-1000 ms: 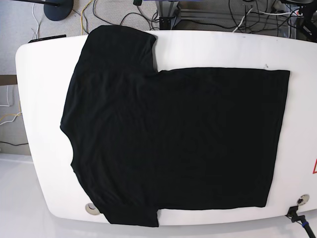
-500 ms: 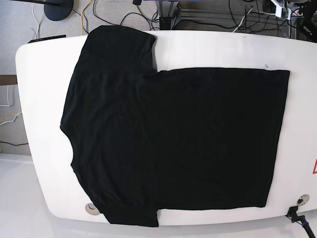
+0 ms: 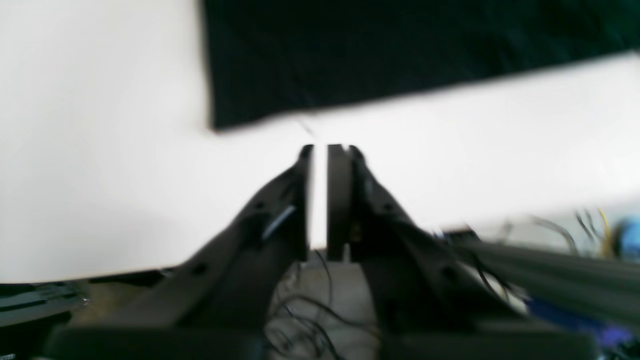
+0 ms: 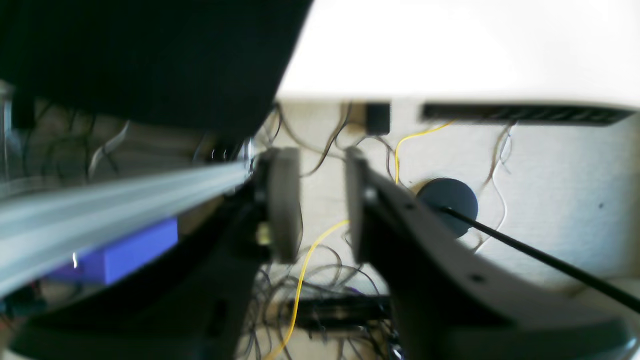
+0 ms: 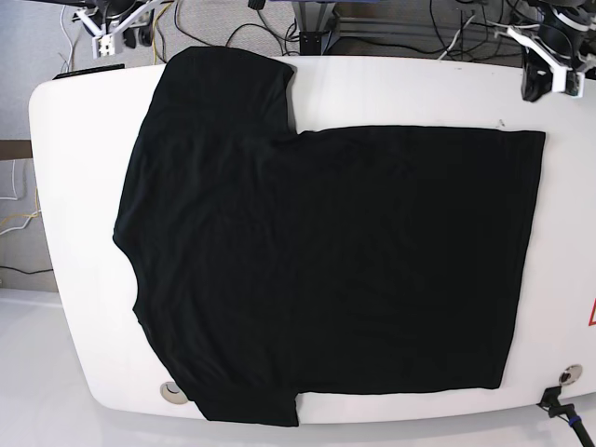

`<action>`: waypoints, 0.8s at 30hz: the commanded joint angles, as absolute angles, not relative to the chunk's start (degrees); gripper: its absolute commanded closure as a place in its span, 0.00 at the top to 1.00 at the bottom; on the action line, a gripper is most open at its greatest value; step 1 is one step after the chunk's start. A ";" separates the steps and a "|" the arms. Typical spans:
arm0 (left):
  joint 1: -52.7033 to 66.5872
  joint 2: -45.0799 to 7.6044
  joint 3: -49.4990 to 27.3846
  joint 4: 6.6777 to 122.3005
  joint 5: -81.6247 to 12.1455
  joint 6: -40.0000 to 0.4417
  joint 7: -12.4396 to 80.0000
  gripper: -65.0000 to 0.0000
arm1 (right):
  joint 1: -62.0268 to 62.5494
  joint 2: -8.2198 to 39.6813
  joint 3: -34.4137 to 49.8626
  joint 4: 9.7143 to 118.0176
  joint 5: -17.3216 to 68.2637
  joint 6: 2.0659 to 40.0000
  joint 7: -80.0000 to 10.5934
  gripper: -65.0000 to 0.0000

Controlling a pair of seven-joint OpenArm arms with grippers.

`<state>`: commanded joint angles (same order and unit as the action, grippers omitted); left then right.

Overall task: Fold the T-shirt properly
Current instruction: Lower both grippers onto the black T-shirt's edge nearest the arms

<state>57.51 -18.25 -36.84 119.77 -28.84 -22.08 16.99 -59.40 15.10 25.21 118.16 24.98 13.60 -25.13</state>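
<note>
The black T-shirt (image 5: 326, 261) lies flat on the white table (image 5: 419, 88), sleeves at the left and hem at the right. In the base view my left gripper (image 5: 535, 86) hangs over the table's far right corner, just beyond the shirt's hem corner. The left wrist view shows it (image 3: 320, 150) with only a thin slit between the fingers and nothing in it, a short way from the T-shirt's corner (image 3: 400, 50). My right gripper (image 5: 101, 44) is off the far left corner. In the right wrist view it (image 4: 322, 165) is open and empty, beside the T-shirt's sleeve (image 4: 150, 60).
Cables cover the floor behind the table, with a round dark stand base (image 4: 446, 202), a purple box (image 4: 120, 255) and an aluminium rail (image 4: 100, 200). Two round fittings (image 5: 170, 391) (image 5: 568, 374) sit at the table's near edge.
Both arms have come into the base view at the far corners of the table. The T-shirt has not moved.
</note>
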 joint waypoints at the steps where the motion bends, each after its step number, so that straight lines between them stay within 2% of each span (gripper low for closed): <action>1: 57.51 -17.98 -37.08 119.71 -28.82 -22.20 16.46 0.33 | -58.65 15.07 26.71 118.14 26.42 13.69 -25.63 0.43; 3: 57.11 -17.80 -37.91 119.68 -29.08 -22.63 15.74 0.45 | -57.18 14.95 29.87 118.45 29.86 13.84 -26.40 0.50; 5: 56.63 -17.94 -38.06 119.50 -29.02 -23.02 15.33 0.48 | -55.56 14.72 32.13 118.22 32.88 14.22 -27.18 0.54; 9: 54.52 -18.17 -38.84 120.09 -29.49 -24.90 15.90 0.53 | -50.73 14.75 28.23 116.12 31.43 14.44 -27.66 0.51; 16: 49.80 -19.69 -39.21 118.64 -28.47 -26.85 17.33 0.56 | -41.88 13.24 26.92 113.38 32.47 16.31 -30.66 0.51; 24: 42.84 -20.33 -37.41 108.88 -27.47 -27.29 18.02 0.57 | -37.61 12.28 26.65 112.08 34.47 18.71 -33.45 0.50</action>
<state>42.84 -20.33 -37.41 108.88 -27.47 -27.29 18.02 -37.61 12.28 26.65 112.08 34.47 18.71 -33.45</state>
